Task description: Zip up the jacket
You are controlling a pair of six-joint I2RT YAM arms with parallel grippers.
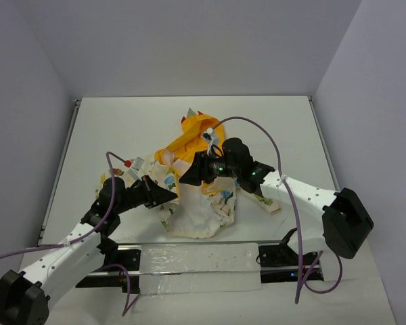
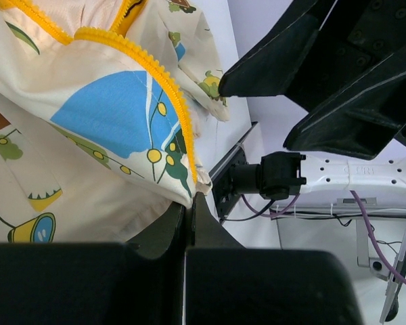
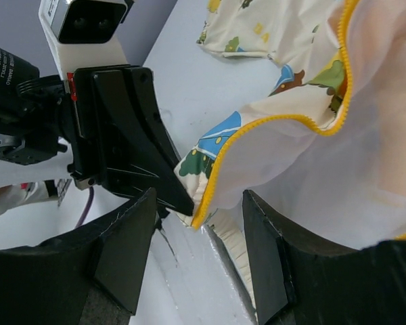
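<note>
Left gripper [image 2: 191,200] clamping tight on bottom corner of jacket [image 1: 196,210], just at end of yellow zipper teeth [image 2: 169,88]. Right gripper [image 3: 199,196] standing with jaws apart, gripping nothing; toothed cloth edge hanging in gap between fingers [image 3: 132,250], tip of other gripper just beside. Both grippers meeting nose to nose over table [image 1: 122,128]; bare tabletop lying open to either side and beyond. Jacket lying crumpled under and behind right gripper: cream cloth, cartoon prints, front gaping, yellow-orange hood [image 1: 189,135] spreading farther back.
</note>
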